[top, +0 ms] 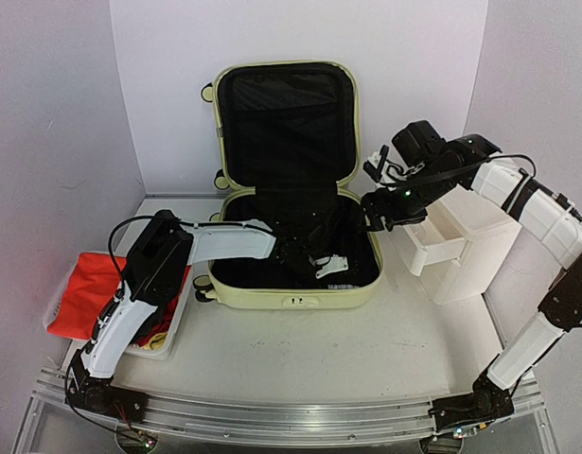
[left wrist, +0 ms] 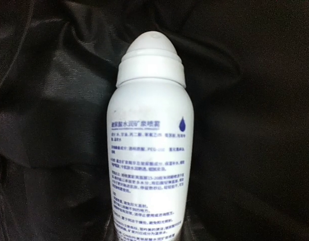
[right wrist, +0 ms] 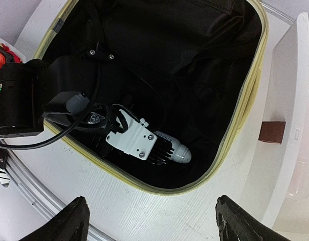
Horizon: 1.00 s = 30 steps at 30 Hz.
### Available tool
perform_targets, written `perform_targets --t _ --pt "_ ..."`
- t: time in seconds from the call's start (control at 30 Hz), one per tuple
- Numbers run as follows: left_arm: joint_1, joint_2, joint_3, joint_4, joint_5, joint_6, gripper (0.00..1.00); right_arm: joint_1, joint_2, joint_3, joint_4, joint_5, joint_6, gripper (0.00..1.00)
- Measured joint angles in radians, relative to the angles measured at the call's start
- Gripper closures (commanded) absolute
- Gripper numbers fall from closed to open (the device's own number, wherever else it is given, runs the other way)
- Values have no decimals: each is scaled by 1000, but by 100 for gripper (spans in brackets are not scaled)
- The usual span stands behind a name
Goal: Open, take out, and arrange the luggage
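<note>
The pale yellow-green suitcase (top: 291,301) lies open, its lid upright at the back and its black lining showing. My left gripper (top: 321,265) reaches into the base and is shut on a white spray bottle (left wrist: 151,135) with printed text, which lies on the black lining. In the right wrist view the bottle's rounded cap (right wrist: 180,154) sticks out past the left gripper (right wrist: 159,150). My right gripper (top: 374,216) hovers over the suitcase's right rim (right wrist: 165,192). Its jaws are wide open and empty, and its fingertips (right wrist: 76,221) frame the near table.
A white drawer box (top: 480,222) with one drawer pulled out (top: 432,248) stands right of the suitcase, and a small brown block (right wrist: 272,131) sits on it. A white basket (top: 172,326) holding red-orange cloth (top: 87,293) stands at the left. Walls close in on three sides.
</note>
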Motion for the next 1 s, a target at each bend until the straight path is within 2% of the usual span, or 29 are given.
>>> perform_targets --t 0.23,0.47,0.6,0.7,0.83,1.0 --pt "8 -98 -51 -40 -1 -40 80 0 0 113 13 35 -3 11" --pt "96 -356 -142 -50 31 -174 80 0 6 152 74 -47 35 10" --pt "184 -460 -182 23 101 -385 80 0 19 149 140 -116 122 9" --pt "228 -491 -235 141 144 -581 79 0 23 142 214 -155 197 6" --pt "234 -483 -283 280 222 -829 78 0 20 87 359 -191 308 4" --pt "219 -454 -250 365 306 -1013 77 0 18 -19 497 -198 449 4"
